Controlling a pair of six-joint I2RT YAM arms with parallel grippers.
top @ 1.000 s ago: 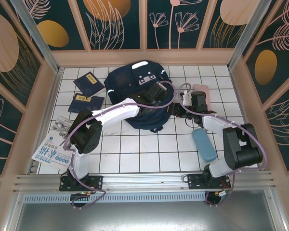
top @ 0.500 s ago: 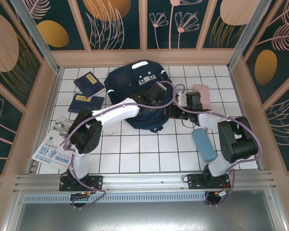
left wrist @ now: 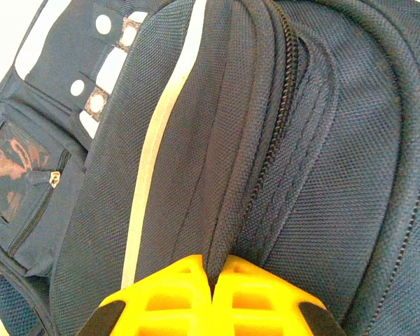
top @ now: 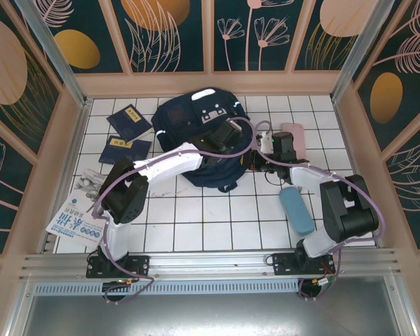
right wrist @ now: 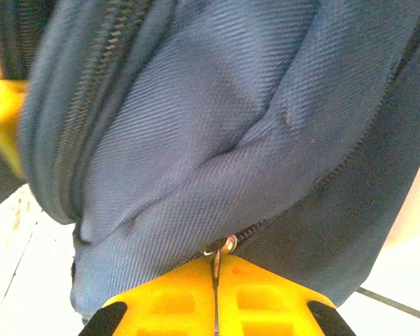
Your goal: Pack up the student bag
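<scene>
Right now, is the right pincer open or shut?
Shut: the right pincer has its yellow fingers together, pinching the zipper pull of the student bag.

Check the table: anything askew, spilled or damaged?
Nothing spilled or visibly damaged. The leaflet at the near left lies skewed to the tile grid, and the two navy booklets beside the student bag sit tilted. Minor clutter, not a fault.

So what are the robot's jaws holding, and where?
Both hold the student bag: left gripper pinches a fabric fold beside the zip, right gripper pinches the zip pull.
</scene>
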